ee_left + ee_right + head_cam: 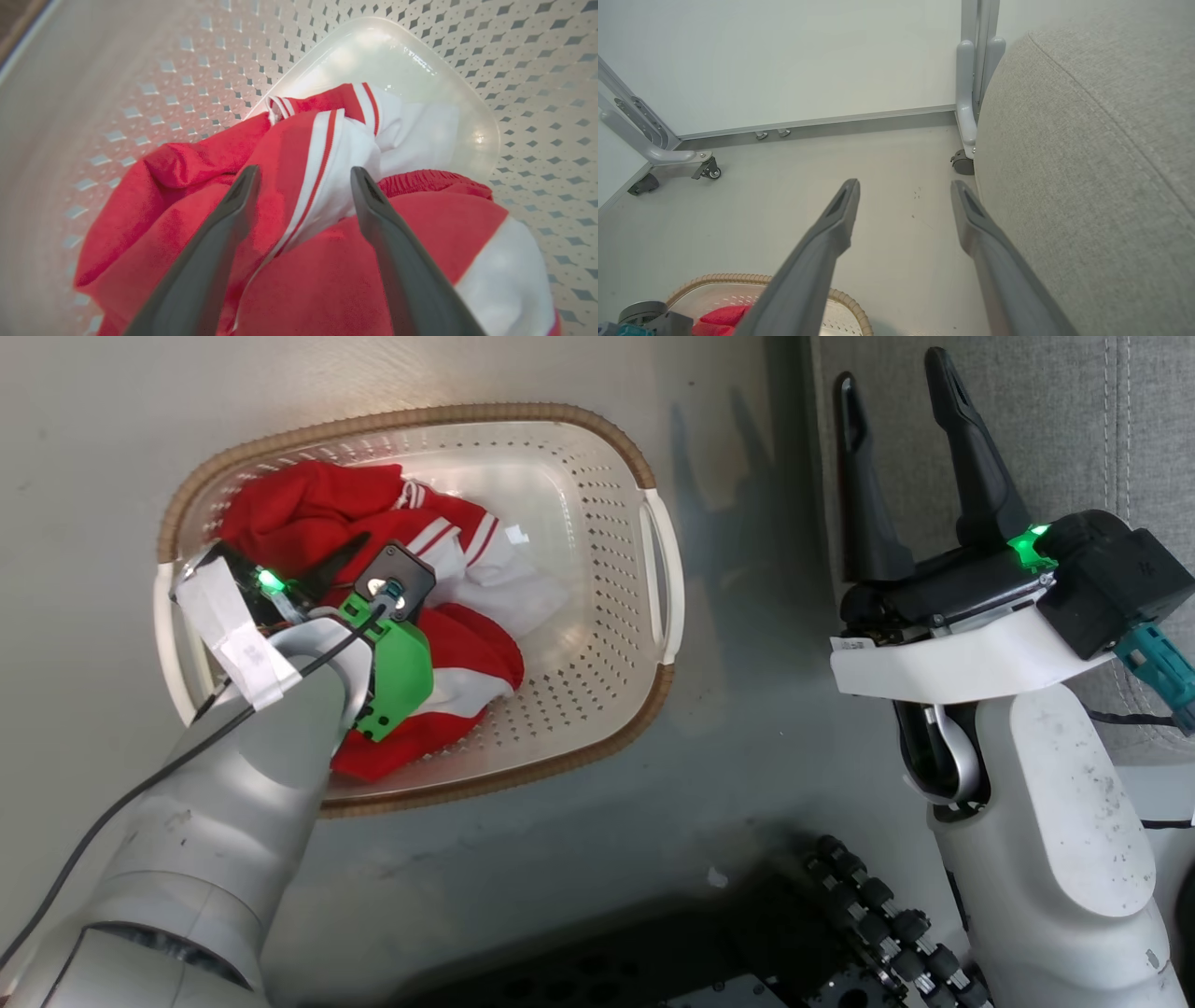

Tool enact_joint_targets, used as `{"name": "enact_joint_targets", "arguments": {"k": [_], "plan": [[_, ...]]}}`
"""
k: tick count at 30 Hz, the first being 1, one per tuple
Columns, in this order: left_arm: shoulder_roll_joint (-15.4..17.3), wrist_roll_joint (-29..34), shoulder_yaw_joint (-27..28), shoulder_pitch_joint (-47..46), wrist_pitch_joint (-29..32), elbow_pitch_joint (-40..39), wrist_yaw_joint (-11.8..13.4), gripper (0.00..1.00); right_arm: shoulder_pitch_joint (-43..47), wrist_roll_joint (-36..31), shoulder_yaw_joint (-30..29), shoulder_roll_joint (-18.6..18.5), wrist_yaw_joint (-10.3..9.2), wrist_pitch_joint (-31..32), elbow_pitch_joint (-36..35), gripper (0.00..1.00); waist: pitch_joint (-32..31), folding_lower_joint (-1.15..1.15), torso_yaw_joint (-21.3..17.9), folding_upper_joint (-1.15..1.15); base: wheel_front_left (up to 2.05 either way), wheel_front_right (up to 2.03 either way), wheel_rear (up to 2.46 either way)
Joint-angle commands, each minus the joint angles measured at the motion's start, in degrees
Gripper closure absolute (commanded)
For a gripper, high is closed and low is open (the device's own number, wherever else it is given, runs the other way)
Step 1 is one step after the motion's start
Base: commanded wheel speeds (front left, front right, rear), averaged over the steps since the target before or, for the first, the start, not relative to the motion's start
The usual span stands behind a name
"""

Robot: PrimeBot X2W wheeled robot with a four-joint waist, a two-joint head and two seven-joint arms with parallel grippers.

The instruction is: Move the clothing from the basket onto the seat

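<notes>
Red-and-white clothing (317,513) heaped in the left half of the cream basket (579,439) on the floor (560,859), left gripper (303,175) down inside it, jaws spread over the striped folds, right gripper (892,373) likewise spread wide and empty, poised beside the grey seat (1120,420)

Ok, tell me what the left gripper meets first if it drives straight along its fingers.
The clothing: the open left gripper points at its red-and-white striped fold inside the basket. It seems close, though depth is unclear.
</notes>
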Motion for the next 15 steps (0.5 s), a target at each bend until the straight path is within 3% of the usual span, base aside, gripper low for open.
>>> {"name": "enact_joint_targets", "arguments": {"k": [1, 15], "plan": [[0.7, 0.8, -0.5, -1.3, 0.9, 0.3, 0.0, 0.0, -0.8, 0.4, 0.2, 0.0, 0.0, -0.2, 0.0, 0.0, 1.7, -0.01, -1.6, 0.0, 0.0, 0.0, 0.0], [3.7, 0.4, -1.9, -4.6, 11.6, 1.6, 2.9, 0.0, -1.1, 3.6, 2.4, 0.0, 0.0, -0.2, -0.4, 0.0, 4.4, -0.01, -4.1, 0.0, 0.0, 0.0, 0.0]]}}
